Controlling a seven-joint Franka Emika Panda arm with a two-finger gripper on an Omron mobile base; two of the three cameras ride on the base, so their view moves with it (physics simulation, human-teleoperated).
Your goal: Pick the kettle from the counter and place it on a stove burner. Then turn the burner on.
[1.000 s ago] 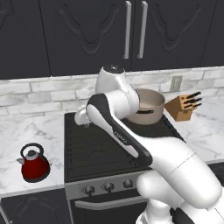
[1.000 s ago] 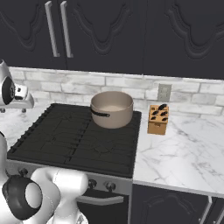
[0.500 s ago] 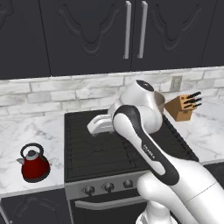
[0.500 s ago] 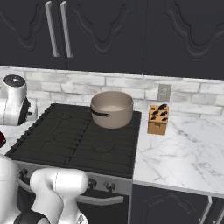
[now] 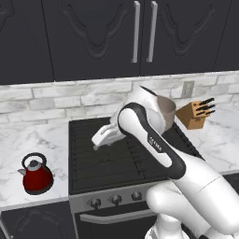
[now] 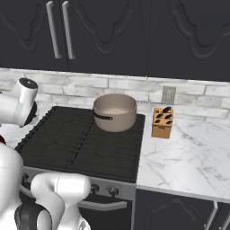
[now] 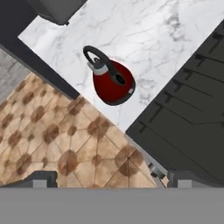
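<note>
Claw (image 5: 96, 141) over the stove (image 5: 116, 161), jaws wide, holding nothing, touching nothing. From my seat the hand camera puts the kettle (image 7: 112, 81) at about 12 o'clock of the fingertips, upright on the counter (image 7: 144, 39), well apart. I judge nothing done yet: pick, burner placement (image 6: 105, 152), ignition all remain.

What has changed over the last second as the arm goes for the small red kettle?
The white arm swung its open hand to the right over the black stove, still short of the squat red kettle. Nothing was grasped. The kettle on the white marble counter, beige pot and knife block stayed put.
</note>
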